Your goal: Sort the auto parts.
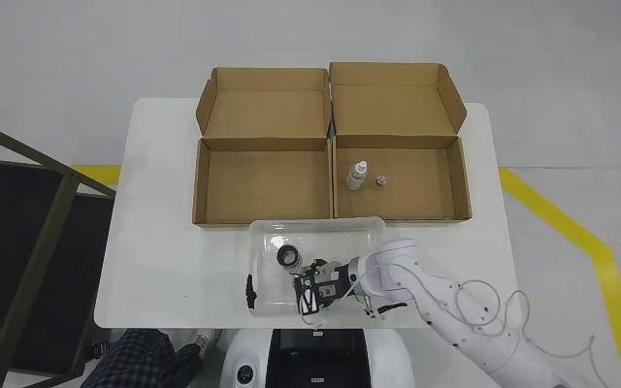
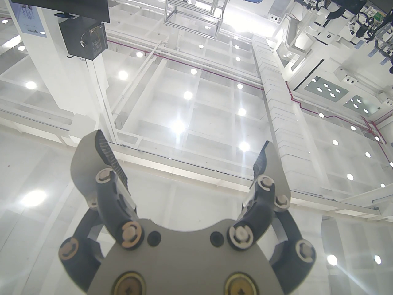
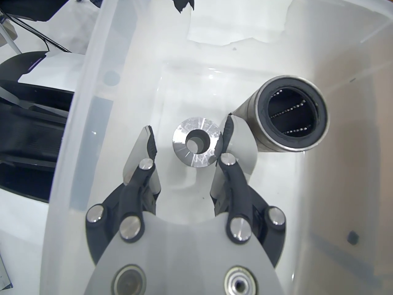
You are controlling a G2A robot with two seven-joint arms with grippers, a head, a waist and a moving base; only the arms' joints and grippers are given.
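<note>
My right gripper: fingers apart, low inside clear bin, straddling small metal bushing; one finger touching bushing's rim, other just clear. Linear bearing standing just beside, on bin floor. Beyond bin, left box and right box, side by side, lids open; right box holds white bottle and small part. My left gripper: fingers wide apart, holding nothing, aimed at ceiling

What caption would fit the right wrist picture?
Open hand straddles a metal ring in the clear bin, beside a bearing.

Tiny part beside bottle: too small.
</note>
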